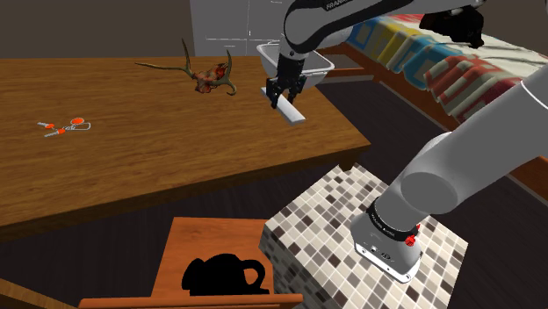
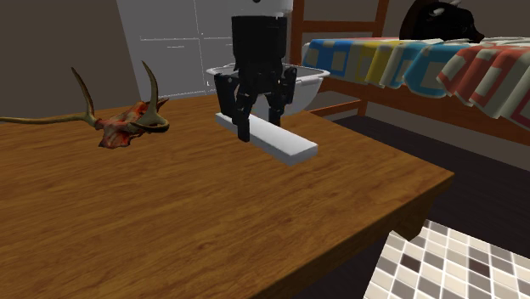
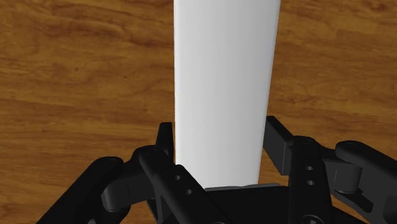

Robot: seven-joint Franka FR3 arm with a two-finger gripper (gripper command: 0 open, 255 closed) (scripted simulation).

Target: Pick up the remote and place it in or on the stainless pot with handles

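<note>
While the gripper [image 2: 257,121] has its fingers closed on the white remote [image 2: 284,143] near one end, the remote's long axis runs straight out ahead of the fingers, over the wooden table [image 2: 170,221]. The pale handled pot [image 2: 311,82] sits near, behind the fingers, opposite the free end. Judgement: carry backward, free end trailing.

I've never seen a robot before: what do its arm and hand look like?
The arm is white, made of thick rounded segments with dark joints, grey lettering and small red marks low down. The gripper is all black, with two blocky fingers dotted with small holes.
</note>
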